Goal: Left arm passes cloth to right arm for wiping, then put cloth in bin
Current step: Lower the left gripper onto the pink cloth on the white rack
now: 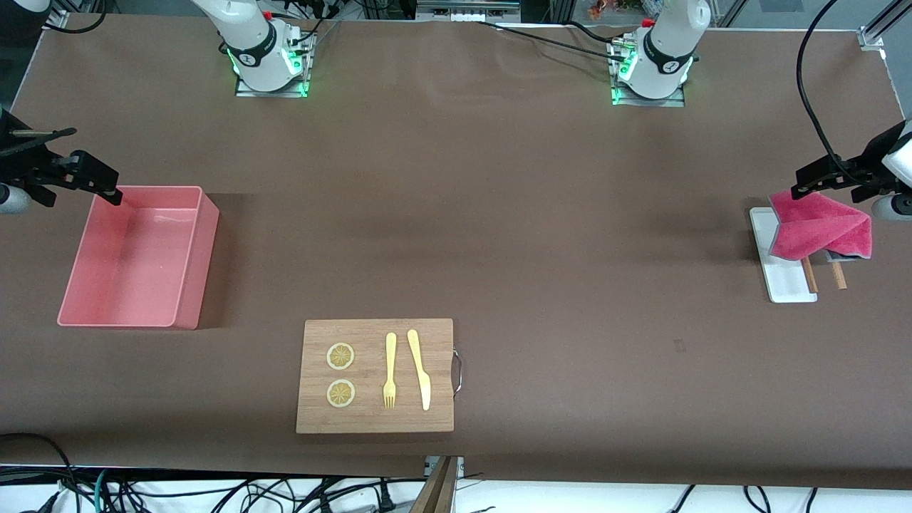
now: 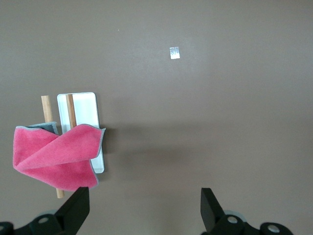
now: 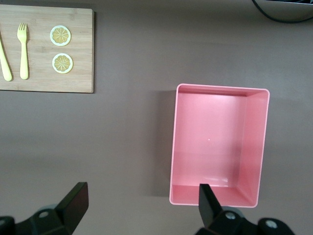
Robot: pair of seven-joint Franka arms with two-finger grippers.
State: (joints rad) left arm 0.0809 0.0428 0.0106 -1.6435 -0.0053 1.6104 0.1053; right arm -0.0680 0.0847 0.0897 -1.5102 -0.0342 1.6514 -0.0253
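Note:
The magenta-pink cloth lies crumpled at the left arm's end of the table, across a flat white tray and two wooden sticks. My left gripper hangs open and empty in the air over the cloth's farther edge. In the left wrist view the cloth lies off to one side of the open gripper. The light pink bin stands empty at the right arm's end. My right gripper hangs open and empty over the bin's farther corner. The right wrist view shows the bin beside that gripper.
A wooden board with a metal handle lies near the front edge. It carries two lemon slices, a yellow fork and a yellow knife. The board also shows in the right wrist view. Cables run along the table edges.

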